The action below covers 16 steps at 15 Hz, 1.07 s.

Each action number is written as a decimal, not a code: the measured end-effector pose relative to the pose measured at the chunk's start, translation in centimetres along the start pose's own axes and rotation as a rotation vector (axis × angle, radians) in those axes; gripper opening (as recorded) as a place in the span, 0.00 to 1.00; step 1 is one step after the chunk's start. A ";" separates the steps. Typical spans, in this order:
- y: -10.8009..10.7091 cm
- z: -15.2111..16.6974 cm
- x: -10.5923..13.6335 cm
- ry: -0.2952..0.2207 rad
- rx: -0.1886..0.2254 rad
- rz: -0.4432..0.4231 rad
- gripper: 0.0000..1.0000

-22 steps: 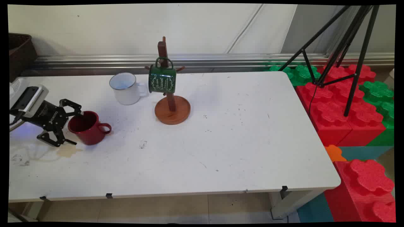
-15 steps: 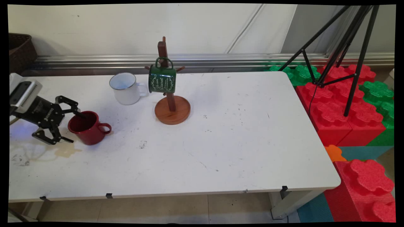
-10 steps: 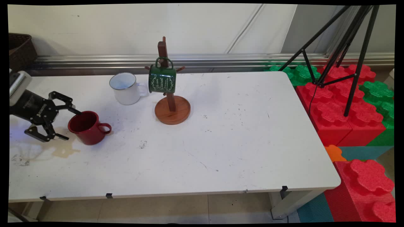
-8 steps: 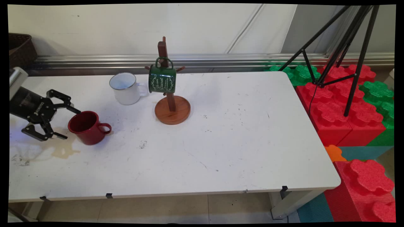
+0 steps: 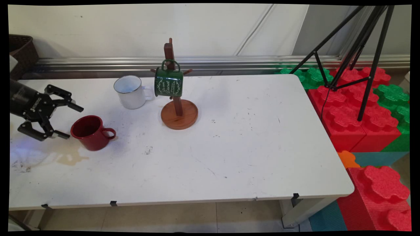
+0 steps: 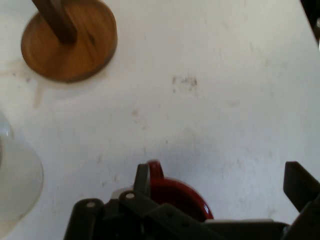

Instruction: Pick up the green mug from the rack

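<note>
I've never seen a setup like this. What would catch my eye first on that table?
Probably the green mug hanging by its handle on a wooden mug tree near the table's far edge, with a white enamel mug standing just left of it. At the left end, a black gripper hangs open beside an upright red mug, touching nothing.

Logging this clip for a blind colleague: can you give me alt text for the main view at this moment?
A black gripper with jaws open hovers at the table's left, just left of an upright red mug. Behind them a white enamel mug stands beside a wooden mug tree with a green mug hanging on it. The white table is scuffed and stained.
</note>
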 end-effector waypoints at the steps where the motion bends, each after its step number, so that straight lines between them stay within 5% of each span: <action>1: 0.0 -0.1 0.2 0.017 0.000 -0.013 1.00; 16: -1.9 1.3 2.2 0.223 -0.009 -0.133 1.00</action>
